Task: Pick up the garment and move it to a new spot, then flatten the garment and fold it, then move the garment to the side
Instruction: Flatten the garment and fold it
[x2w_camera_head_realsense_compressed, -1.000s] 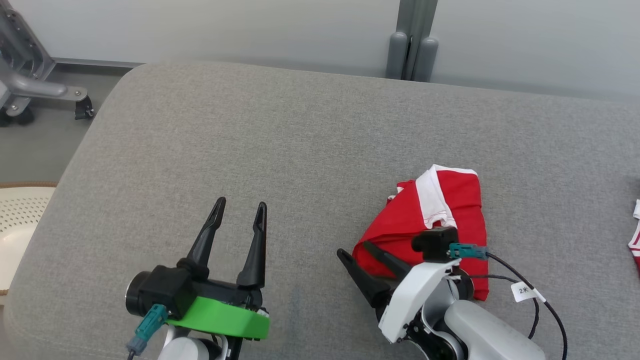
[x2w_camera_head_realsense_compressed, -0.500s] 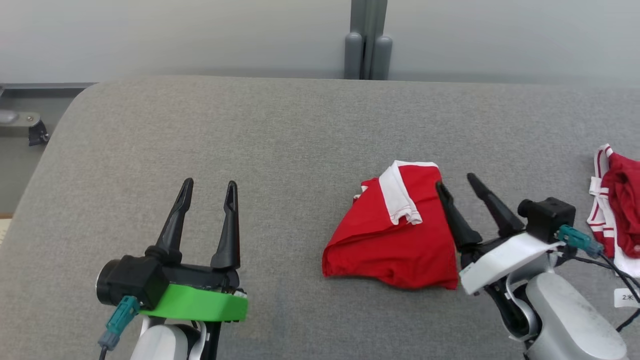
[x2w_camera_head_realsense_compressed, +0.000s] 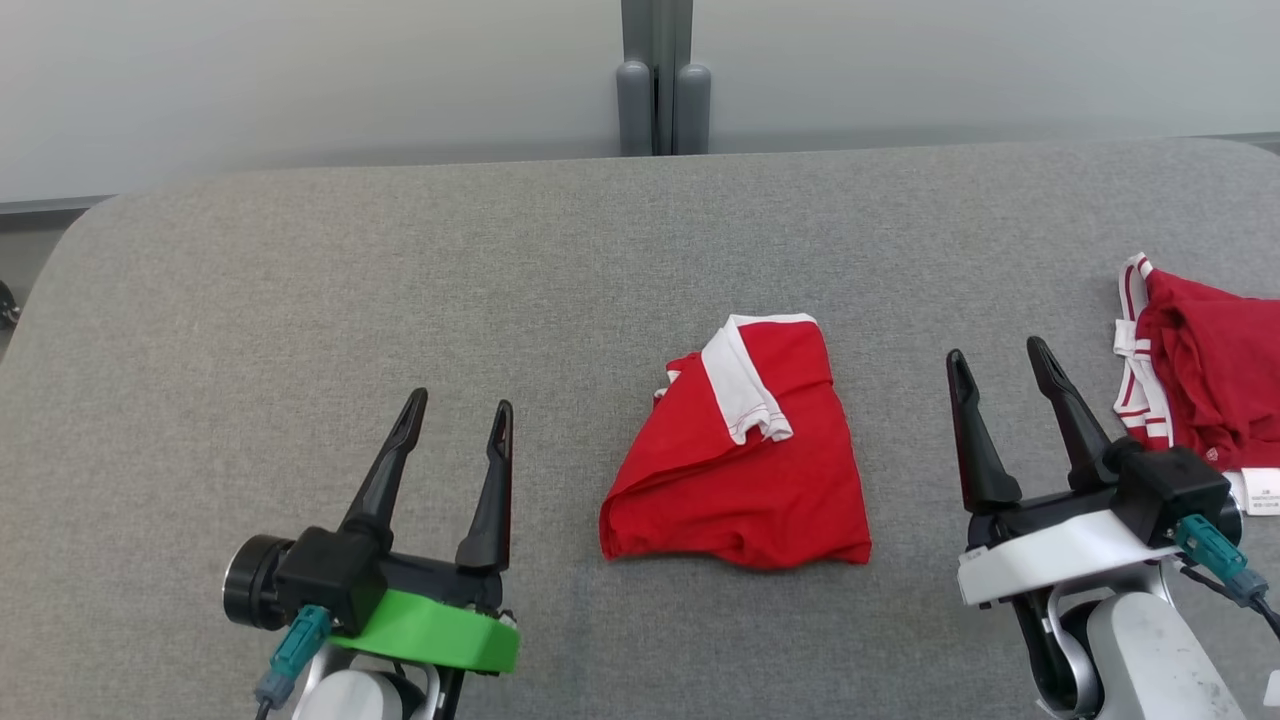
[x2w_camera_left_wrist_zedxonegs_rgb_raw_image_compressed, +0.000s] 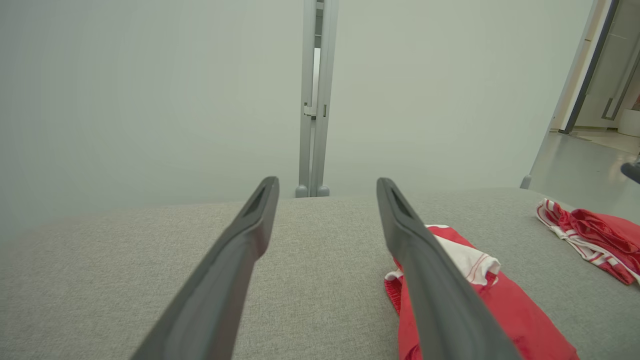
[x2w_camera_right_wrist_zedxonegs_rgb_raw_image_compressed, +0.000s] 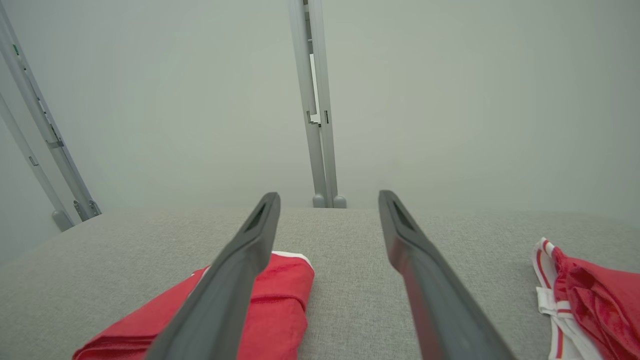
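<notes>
The left hand (x2w_camera_head_realsense_compressed: 460, 400) hovers well above the grey fabric-covered surface (x2w_camera_head_realsense_compressed: 400, 280), its two dark fingers spread apart with nothing between them and only bare cloth ahead of its tips. To the right of this hand, and apart from it, the folded red garment (x2w_camera_head_realsense_compressed: 740, 480) lies on the surface as a compact wedge. A white band is turned over across the top of the garment, and its thick folded edge faces the robot. In the left wrist view the garment sits just past that hand's right finger. The right hand (x2w_camera_head_realsense_compressed: 995, 349) is on the garment's other side, close beside it but not touching. Its fingers are likewise parted and empty and point away from the robot. Further right of this hand, a crumpled red garment with white striped trim (x2w_camera_head_realsense_compressed: 1200, 380) lies bunched at the edge of the head view, with a small white label showing at its near side.
</notes>
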